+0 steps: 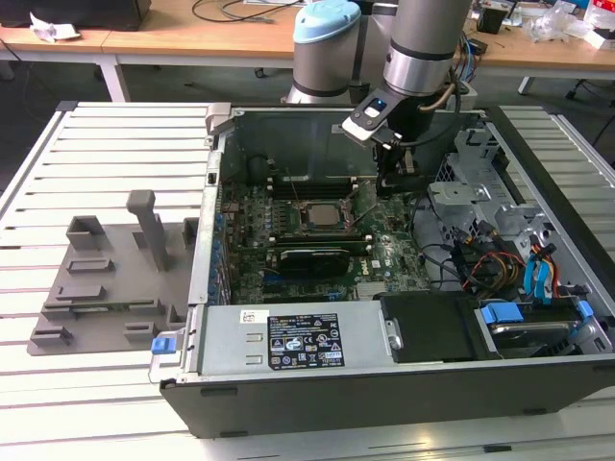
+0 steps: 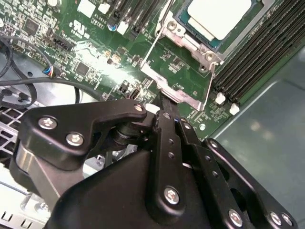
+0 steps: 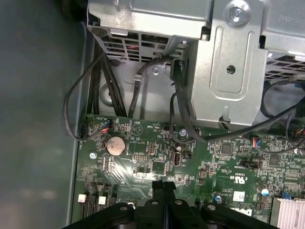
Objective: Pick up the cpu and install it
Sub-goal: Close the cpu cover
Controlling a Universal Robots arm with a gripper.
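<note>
The cpu [image 1: 322, 213] lies flat in the socket in the middle of the motherboard [image 1: 389, 259], inside the open computer case. Its pale metal top [image 2: 217, 16] shows in the second wrist view, with the hinged metal socket frame [image 2: 178, 71] swung open beside it. My gripper [image 1: 397, 181] hangs low over the board, to the exterior view's right of the socket. Its black fingers are pressed together in both wrist views, gripper [image 2: 162, 102] and gripper [image 3: 164, 183], with nothing between them. The tips sit close to the outer edge of the open frame; I cannot tell if they touch it.
The case walls [image 1: 216, 192] ring the board. A metal drive cage [image 1: 471, 192] and loose black cables [image 3: 100, 90] crowd the exterior view's right. Memory slots [image 2: 257, 52] flank the socket. A grey tray with upright posts [image 1: 106, 279] stands on the slatted table outside the case.
</note>
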